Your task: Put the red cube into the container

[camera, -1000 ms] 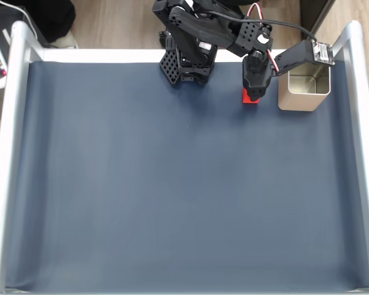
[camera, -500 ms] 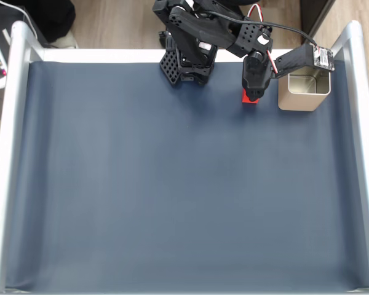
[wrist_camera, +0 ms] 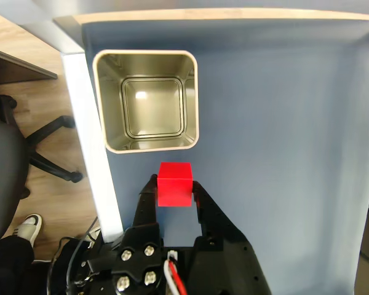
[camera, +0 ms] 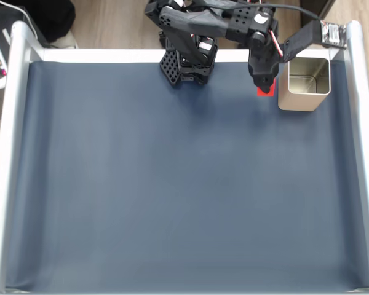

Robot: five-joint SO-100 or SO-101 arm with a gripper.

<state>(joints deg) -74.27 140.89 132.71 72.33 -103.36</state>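
The red cube is pinched between the black fingers of my gripper, which is shut on it and holds it above the blue mat. In the fixed view only a red sliver of the cube peeks out under the gripper, just left of the container. The container is an open square silver tin. In the wrist view it lies directly ahead of the cube, its near rim a short gap away. Its inside is bare.
The arm's black base stands at the mat's top edge. Silver rails frame the dark blue mat. A rail runs beside the tin in the wrist view; an office chair stands beyond it.
The gripper has lifted and swung right with the cube, from a spot about a cube's width left of the tin to right beside its left wall. The tin has not moved.
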